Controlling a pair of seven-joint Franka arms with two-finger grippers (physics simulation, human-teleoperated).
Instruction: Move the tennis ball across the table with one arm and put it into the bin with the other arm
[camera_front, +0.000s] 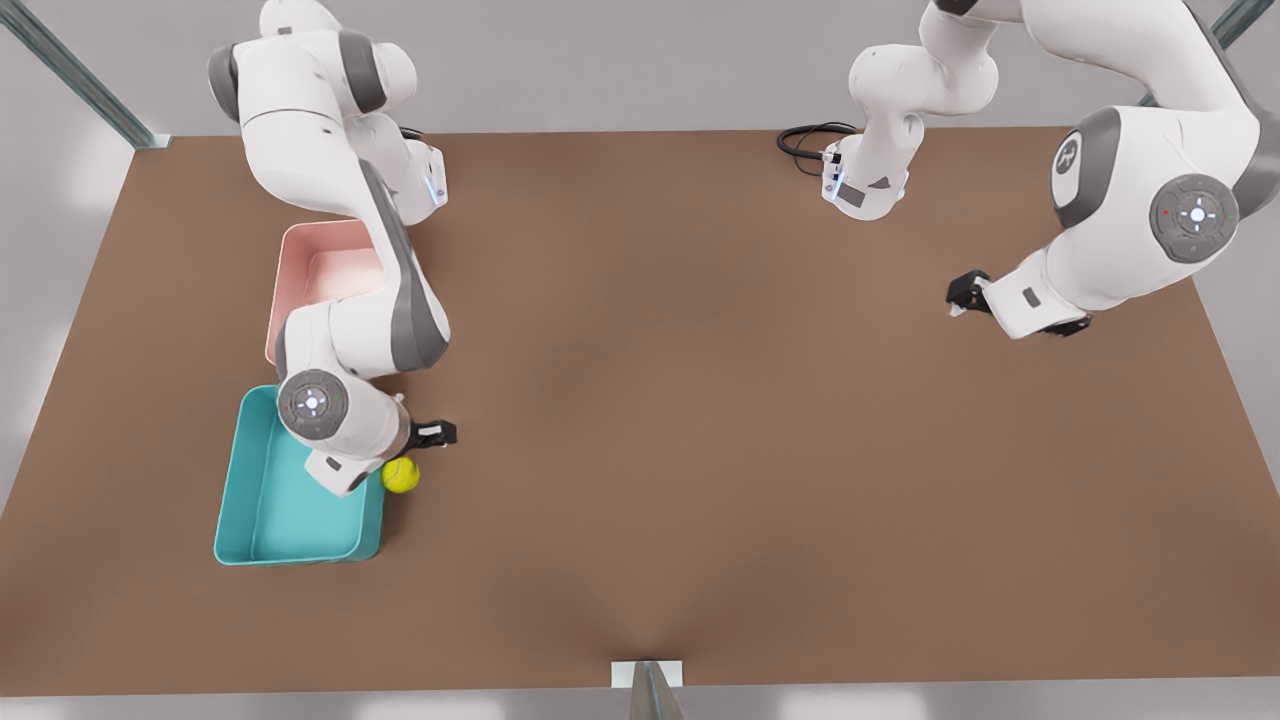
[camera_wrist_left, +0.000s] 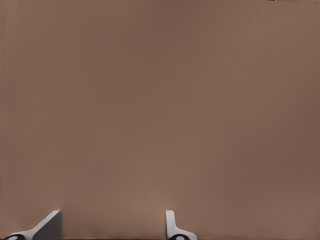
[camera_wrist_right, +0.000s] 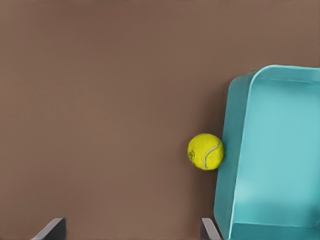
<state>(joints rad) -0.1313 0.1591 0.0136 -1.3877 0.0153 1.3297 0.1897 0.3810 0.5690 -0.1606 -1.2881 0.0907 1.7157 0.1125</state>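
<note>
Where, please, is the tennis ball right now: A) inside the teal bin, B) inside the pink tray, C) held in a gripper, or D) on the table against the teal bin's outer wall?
D: the tennis ball rests on the table against the outside of the teal bin.

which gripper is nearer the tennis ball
Right. The right gripper hovers open just beside the tennis ball, which sits against the bin. The left gripper waits open far across the table.
</note>
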